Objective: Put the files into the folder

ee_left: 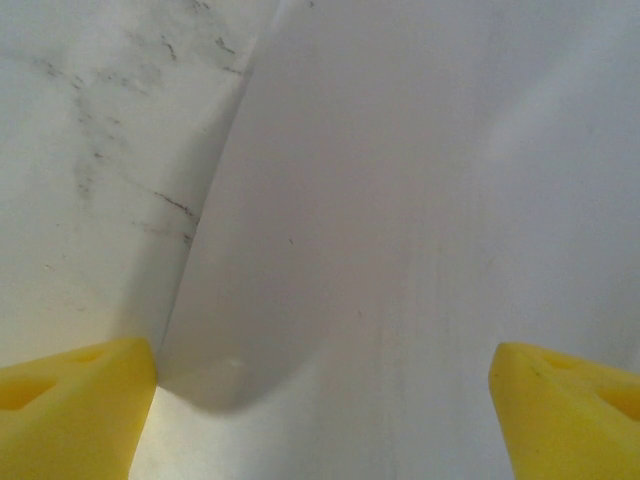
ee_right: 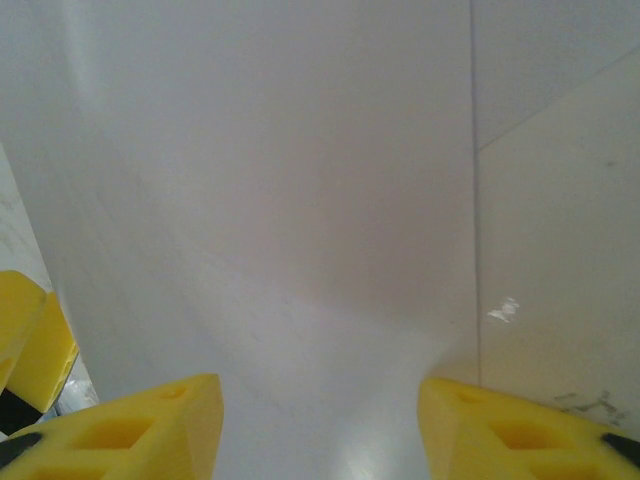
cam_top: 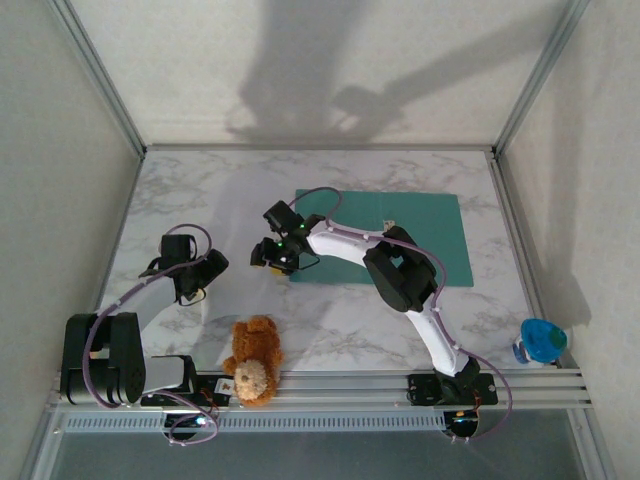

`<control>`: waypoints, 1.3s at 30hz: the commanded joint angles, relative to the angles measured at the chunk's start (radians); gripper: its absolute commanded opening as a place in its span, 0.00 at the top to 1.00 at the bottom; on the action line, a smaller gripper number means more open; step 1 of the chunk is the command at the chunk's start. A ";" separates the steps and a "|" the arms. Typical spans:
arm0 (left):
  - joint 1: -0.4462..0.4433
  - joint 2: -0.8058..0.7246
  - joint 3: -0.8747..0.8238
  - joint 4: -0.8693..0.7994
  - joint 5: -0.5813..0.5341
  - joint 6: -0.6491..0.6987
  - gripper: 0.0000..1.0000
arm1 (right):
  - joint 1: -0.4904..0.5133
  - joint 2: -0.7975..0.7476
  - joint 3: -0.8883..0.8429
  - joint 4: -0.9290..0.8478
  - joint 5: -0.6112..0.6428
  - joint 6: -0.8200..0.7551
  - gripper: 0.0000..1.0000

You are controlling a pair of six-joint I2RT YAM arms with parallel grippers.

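The teal folder (cam_top: 425, 235) lies open and flat on the marble table, right of centre. My right arm reaches across it, and my right gripper (cam_top: 276, 252) hangs just off its left edge. In the right wrist view the right gripper (ee_right: 320, 385) is open over a plain white sheet of the files (ee_right: 280, 200), with nothing pinched between its pads. My left gripper (cam_top: 192, 275) is further left. In the left wrist view the left gripper (ee_left: 322, 350) stands wide open above a white sheet (ee_left: 400, 200), whose left edge lies over the marble (ee_left: 90, 150).
A brown teddy bear (cam_top: 253, 362) sits at the near edge between the arm bases. A blue-and-white object (cam_top: 541, 341) stands at the near right. Metal frame posts and pale walls close in the table (cam_top: 200, 190) on three sides. Another yellow pad (ee_right: 30, 345) shows at the right wrist view's left edge.
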 commanded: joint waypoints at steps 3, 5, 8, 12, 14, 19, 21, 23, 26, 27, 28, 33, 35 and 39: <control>0.004 0.003 -0.022 0.016 0.059 -0.017 0.13 | 0.017 0.040 -0.037 0.014 0.004 0.025 0.45; 0.004 -0.001 -0.021 0.016 0.064 -0.019 0.13 | 0.020 0.040 -0.039 0.017 0.002 0.028 0.45; 0.004 -0.008 -0.021 0.017 0.077 -0.024 0.11 | 0.019 0.040 -0.047 0.030 -0.001 0.036 0.45; 0.004 -0.016 -0.024 0.018 0.089 -0.031 0.10 | 0.019 0.038 -0.053 0.046 -0.008 0.046 0.45; 0.004 -0.019 -0.026 0.018 0.096 -0.034 0.10 | 0.019 0.038 -0.055 0.052 -0.012 0.050 0.45; 0.004 -0.033 -0.034 0.027 0.132 -0.055 0.13 | 0.019 0.036 -0.063 0.073 -0.025 0.061 0.45; 0.004 -0.044 -0.038 0.036 0.152 -0.067 0.16 | 0.019 0.035 -0.070 0.077 -0.025 0.060 0.45; 0.004 -0.056 -0.038 0.036 0.157 -0.075 0.17 | 0.019 0.033 -0.078 0.082 -0.025 0.062 0.45; 0.004 -0.065 -0.036 0.027 0.146 -0.075 0.17 | 0.019 0.029 -0.089 0.095 -0.028 0.067 0.45; 0.004 -0.065 -0.036 0.027 0.148 -0.075 0.16 | 0.019 0.027 -0.091 0.098 -0.028 0.068 0.45; 0.004 -0.063 -0.037 0.029 0.148 -0.075 0.16 | 0.019 0.026 -0.092 0.100 -0.030 0.069 0.45; 0.004 -0.059 -0.040 0.036 0.158 -0.080 0.18 | 0.019 0.024 -0.092 0.107 -0.036 0.072 0.45; 0.004 -0.062 -0.042 0.036 0.157 -0.081 0.20 | 0.019 0.025 -0.092 0.111 -0.040 0.076 0.45; 0.004 -0.065 -0.044 0.039 0.169 -0.082 0.22 | 0.019 0.023 -0.090 0.116 -0.047 0.076 0.45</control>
